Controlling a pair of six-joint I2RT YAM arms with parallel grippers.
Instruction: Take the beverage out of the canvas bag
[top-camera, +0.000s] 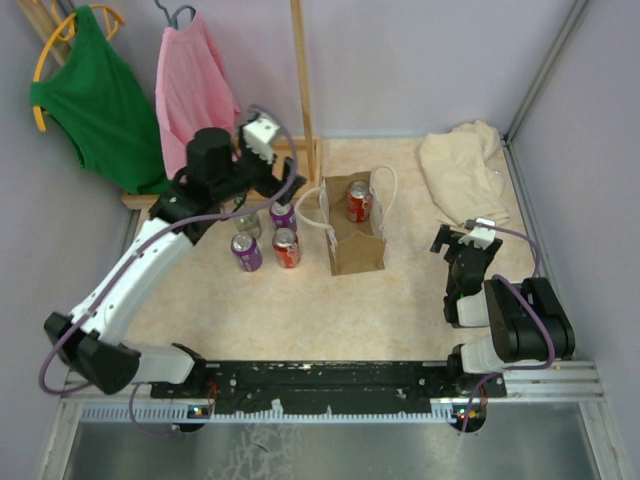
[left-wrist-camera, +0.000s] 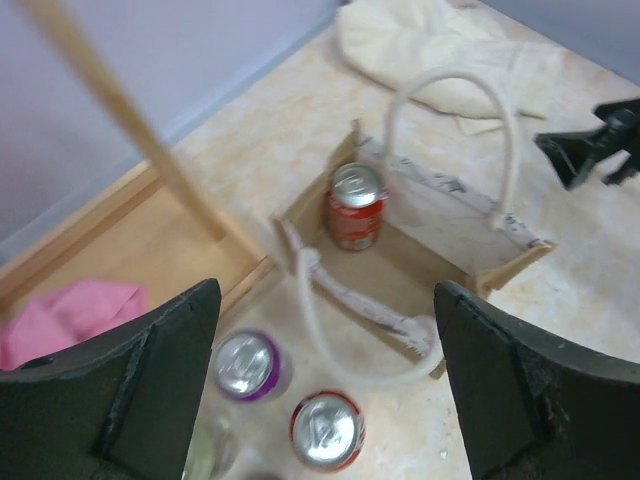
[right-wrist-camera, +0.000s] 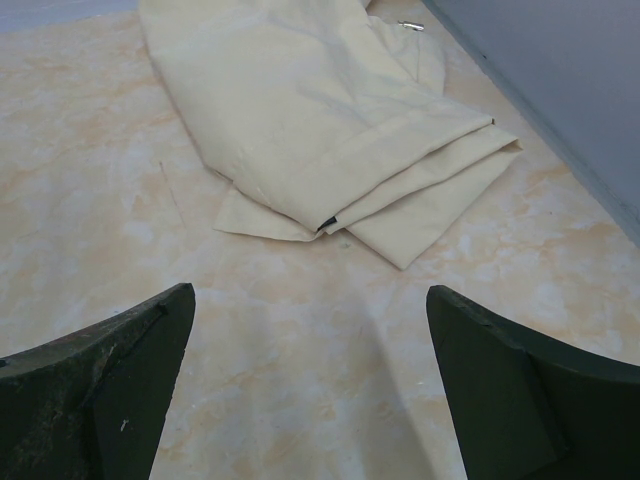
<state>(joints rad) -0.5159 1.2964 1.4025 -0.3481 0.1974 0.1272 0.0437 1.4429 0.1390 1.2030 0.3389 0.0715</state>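
The tan-brown canvas bag (top-camera: 356, 245) with white rope handles (top-camera: 386, 195) stands open in the middle of the table. A red beverage can (top-camera: 358, 202) stands upright inside it at its far end. In the left wrist view the bag (left-wrist-camera: 430, 205) and the can (left-wrist-camera: 355, 207) lie ahead of my fingers. My left gripper (top-camera: 283, 188) (left-wrist-camera: 325, 300) is open and empty, hovering just left of the bag over loose cans. My right gripper (top-camera: 455, 242) (right-wrist-camera: 310, 300) is open and empty, well right of the bag.
Left of the bag stand a purple can (top-camera: 283, 215) (left-wrist-camera: 248, 365), a red can (top-camera: 286, 247) (left-wrist-camera: 327, 430), another purple can (top-camera: 246, 252) and a pale can (top-camera: 248, 226). A wooden post (top-camera: 302, 90) rises behind. A beige cloth heap (top-camera: 462, 170) (right-wrist-camera: 320, 110) lies far right.
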